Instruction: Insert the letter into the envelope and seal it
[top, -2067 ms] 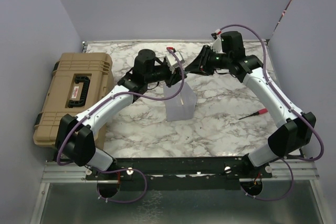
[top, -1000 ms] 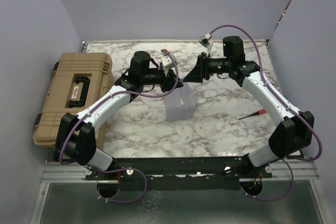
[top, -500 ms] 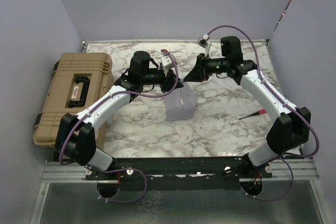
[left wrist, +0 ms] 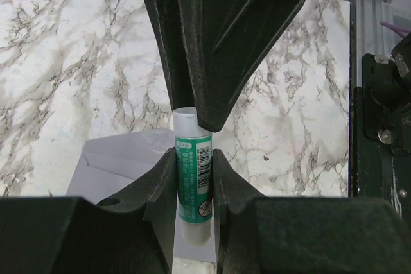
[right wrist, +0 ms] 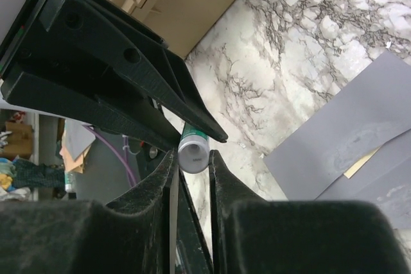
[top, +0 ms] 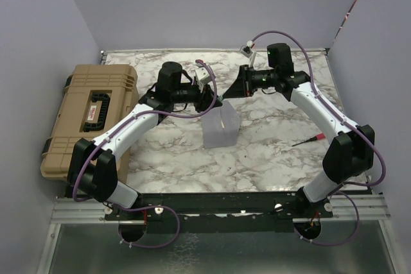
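A glue stick (left wrist: 192, 171) with a green label and a white cap is held above the table, with my left gripper (left wrist: 192, 181) shut on its body. My right gripper (right wrist: 192, 158) faces it, jaws closed against the white cap (right wrist: 194, 153). From above, the left gripper (top: 210, 98) and right gripper (top: 228, 94) meet tip to tip over the envelope's far end. The grey envelope (top: 218, 131) lies flat, flap open. A thin peach-tan edge of the letter (right wrist: 359, 163) shows at its mouth; the remainder is inside.
A big tan hard case (top: 90, 117) sits at the left table edge. A red-handled screwdriver (top: 311, 139) lies at the right. Purple walls close the table on three sides.
My right gripper has turned beside the left gripper, and its jaws have closed in around the glue stick's cap. The left arm has moved slightly.
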Controlling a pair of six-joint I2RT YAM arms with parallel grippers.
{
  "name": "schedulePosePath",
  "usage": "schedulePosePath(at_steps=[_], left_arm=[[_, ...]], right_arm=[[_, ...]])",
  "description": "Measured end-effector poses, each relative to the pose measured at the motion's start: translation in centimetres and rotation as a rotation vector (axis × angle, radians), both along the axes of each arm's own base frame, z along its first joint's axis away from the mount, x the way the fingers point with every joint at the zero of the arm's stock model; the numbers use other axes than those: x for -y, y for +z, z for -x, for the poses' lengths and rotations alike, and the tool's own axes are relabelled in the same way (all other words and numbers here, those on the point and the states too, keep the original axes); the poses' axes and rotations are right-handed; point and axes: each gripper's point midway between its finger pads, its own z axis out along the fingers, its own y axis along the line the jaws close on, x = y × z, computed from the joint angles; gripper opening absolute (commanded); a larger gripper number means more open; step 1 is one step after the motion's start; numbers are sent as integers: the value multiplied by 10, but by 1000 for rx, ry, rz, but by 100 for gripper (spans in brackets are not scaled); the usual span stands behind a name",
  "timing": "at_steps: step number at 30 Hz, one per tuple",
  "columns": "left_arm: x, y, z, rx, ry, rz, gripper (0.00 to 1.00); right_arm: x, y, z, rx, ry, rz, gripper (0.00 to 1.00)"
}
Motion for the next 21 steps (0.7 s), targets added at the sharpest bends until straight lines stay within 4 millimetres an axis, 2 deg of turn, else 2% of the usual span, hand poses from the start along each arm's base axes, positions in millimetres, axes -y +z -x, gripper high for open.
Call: schedulePosePath(at_steps=[2, 9, 16, 17, 20, 21], left_arm=[[0, 0, -1, 2, 1, -1, 0], [-3, 6, -13, 41, 51, -9, 0], [-6, 24, -45, 193, 195, -23, 0], [-7, 25, -48, 207, 209, -26, 0], [-7, 24, -51, 216, 230, -37, 0], [-6, 24, -50, 216, 227, -36, 0]], right_arm=[[0, 1, 0, -17, -8, -3, 1], [-2, 9, -12, -89, -117, 6, 0], [1, 27, -46, -237, -526, 106, 0], [2, 27, -48, -255, -567, 107, 5], [2, 26, -51, -297, -626, 102, 46], [2, 27, -51, -301, -632, 100, 57]])
